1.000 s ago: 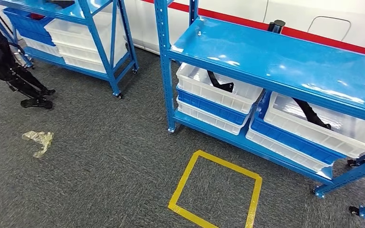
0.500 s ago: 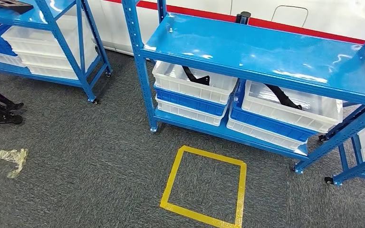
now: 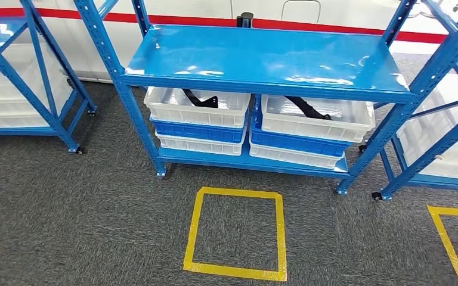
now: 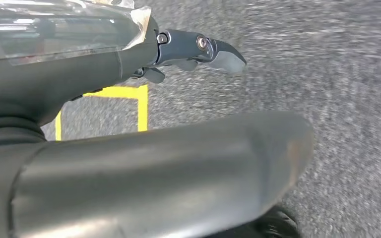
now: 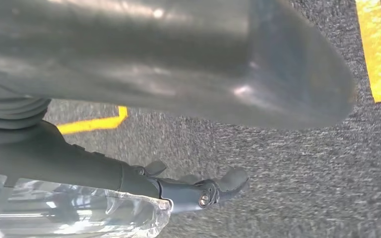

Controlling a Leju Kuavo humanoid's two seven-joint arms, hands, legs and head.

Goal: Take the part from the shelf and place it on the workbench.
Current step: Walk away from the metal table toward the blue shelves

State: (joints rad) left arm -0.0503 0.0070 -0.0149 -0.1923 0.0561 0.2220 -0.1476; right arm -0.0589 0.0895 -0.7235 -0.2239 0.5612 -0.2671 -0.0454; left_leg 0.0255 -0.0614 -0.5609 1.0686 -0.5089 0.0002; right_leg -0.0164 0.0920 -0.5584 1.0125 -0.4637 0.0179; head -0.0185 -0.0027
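A black bent part lies in the left white bin on the lower level of the blue shelf. A second black part lies in the right white bin beside it. Both bins sit on stacked blue and white bins. My left hand hangs over the grey carpet, fingers stretched out and holding nothing. My right hand hangs the same way, with nothing in it. Both hands are far from the shelf.
A yellow tape square marks the carpet in front of the shelf; another tape corner lies at the right. More blue shelves with white bins stand left and right. A black cylinder stands behind the shelf top.
The whole view has swung: the shelf with the two bins now sits centred and square-on. The dark figure at the left has slid out of the picture, and the plastic scrap is partly cut off by its edge.
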